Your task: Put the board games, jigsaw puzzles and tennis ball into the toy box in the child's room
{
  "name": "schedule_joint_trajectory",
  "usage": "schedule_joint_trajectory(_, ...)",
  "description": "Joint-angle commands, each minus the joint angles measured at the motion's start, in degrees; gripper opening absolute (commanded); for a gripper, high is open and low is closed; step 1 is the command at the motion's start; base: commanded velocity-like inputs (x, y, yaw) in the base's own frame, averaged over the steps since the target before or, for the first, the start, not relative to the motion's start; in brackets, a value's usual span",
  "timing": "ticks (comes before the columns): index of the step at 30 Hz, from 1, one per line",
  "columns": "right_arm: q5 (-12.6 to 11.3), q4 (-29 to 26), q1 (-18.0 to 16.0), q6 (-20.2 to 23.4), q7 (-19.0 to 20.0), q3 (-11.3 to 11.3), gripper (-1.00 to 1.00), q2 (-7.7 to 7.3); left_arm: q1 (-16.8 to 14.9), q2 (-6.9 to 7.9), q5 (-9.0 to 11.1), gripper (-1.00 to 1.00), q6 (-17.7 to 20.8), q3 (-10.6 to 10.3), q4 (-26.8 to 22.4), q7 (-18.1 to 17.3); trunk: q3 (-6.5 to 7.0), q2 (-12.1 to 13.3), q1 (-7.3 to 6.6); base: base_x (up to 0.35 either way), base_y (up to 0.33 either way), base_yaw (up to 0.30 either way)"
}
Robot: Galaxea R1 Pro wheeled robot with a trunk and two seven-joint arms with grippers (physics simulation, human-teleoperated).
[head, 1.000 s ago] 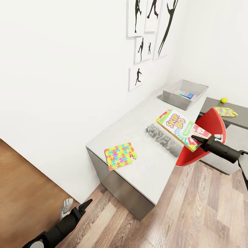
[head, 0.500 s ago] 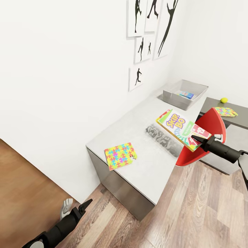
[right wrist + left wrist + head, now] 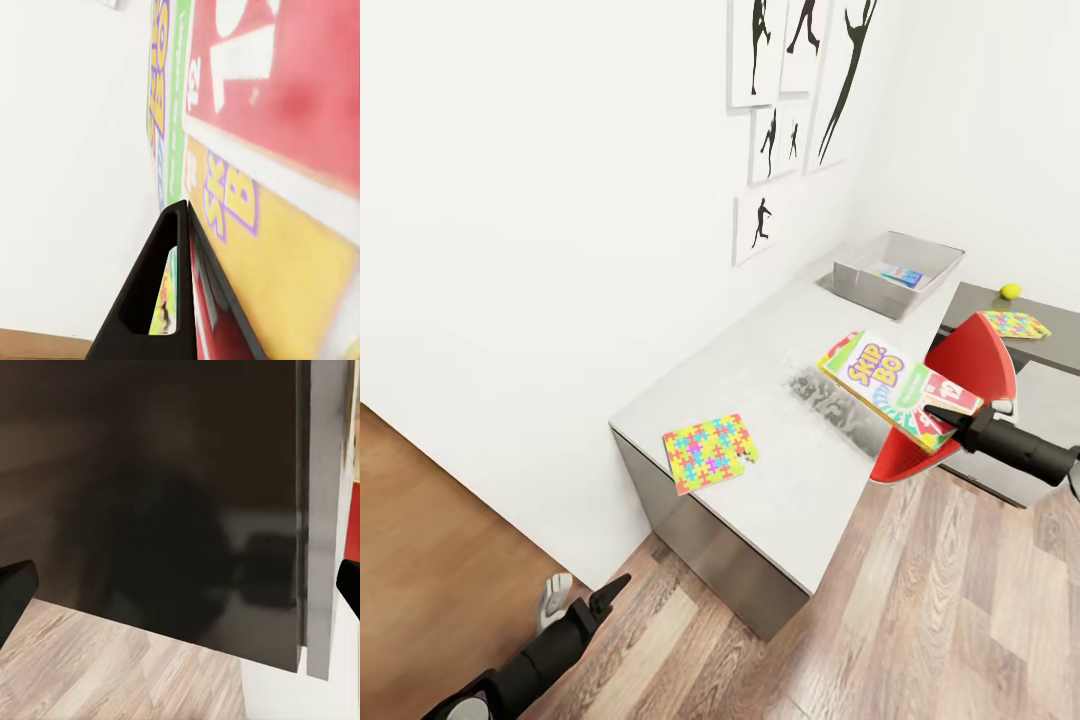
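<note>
My right gripper (image 3: 952, 417) is shut on one corner of the yellow-green-red SKIP BO board game (image 3: 890, 383), holding it tilted just above the table's (image 3: 760, 370) front edge. Up close, a black finger (image 3: 171, 289) lies flat against the game's printed face (image 3: 270, 142). The grey toy box (image 3: 868, 287) stands at the table's far end with a blue board game (image 3: 901, 275) inside. One jigsaw puzzle (image 3: 710, 450) lies at the table's near end, another (image 3: 1015, 324) on the dark wing beside the tennis ball (image 3: 1010, 291). My left gripper (image 3: 605, 597) hangs open low over the floor.
A red round chair (image 3: 972, 362) stands behind the held game, between the grey top and the dark wing. Black silhouette pictures (image 3: 800, 90) hang on the white wall. The left wrist camera faces the table's dark side panel (image 3: 165, 495) above the plank floor (image 3: 112, 675).
My right gripper has shifted the SKIP BO game a little to the right and down, and the box now lies flatter. The left arm has stayed put.
</note>
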Motion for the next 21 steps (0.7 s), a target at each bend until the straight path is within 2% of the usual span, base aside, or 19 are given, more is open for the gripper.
schedule_joint_trajectory(1, 0.0, -0.1, 0.3, 0.3, 0.1, 0.0, -1.0, -0.03, 0.0, 0.04, 0.3, 1.0, 0.4, 0.1, 0.0, -0.1, -0.04, 0.0, 0.01, 0.0, 0.0, 0.0)
schedule_joint_trajectory(6, 0.0, -0.2, 1.9, 0.4, 0.0, 0.1, -1.0, -0.08, 0.0, 0.15, 0.2, 1.0, 0.4, 0.0, 0.0, -0.4, -0.04, 0.0, 0.01, 0.0, 0.0, 0.0)
schedule_joint_trajectory(7, 0.0, -0.2, 3.1, 0.4, 0.0, 0.1, -1.0, -0.09, 0.0, 0.14, 0.2, 1.0, 0.4, 0.0, 0.0, -0.4, -0.04, 0.0, 0.01, 0.0, 0.0, 0.0)
schedule_joint_trajectory(21, 0.0, -0.3, 3.3, 0.5, 0.1, 0.2, -1.0, -0.15, 0.1, 0.02, 0.1, 1.0, 0.3, 0.1, 0.1, -0.5, -0.04, 0.0, 0.01, 0.0, 0.0, 0.0)
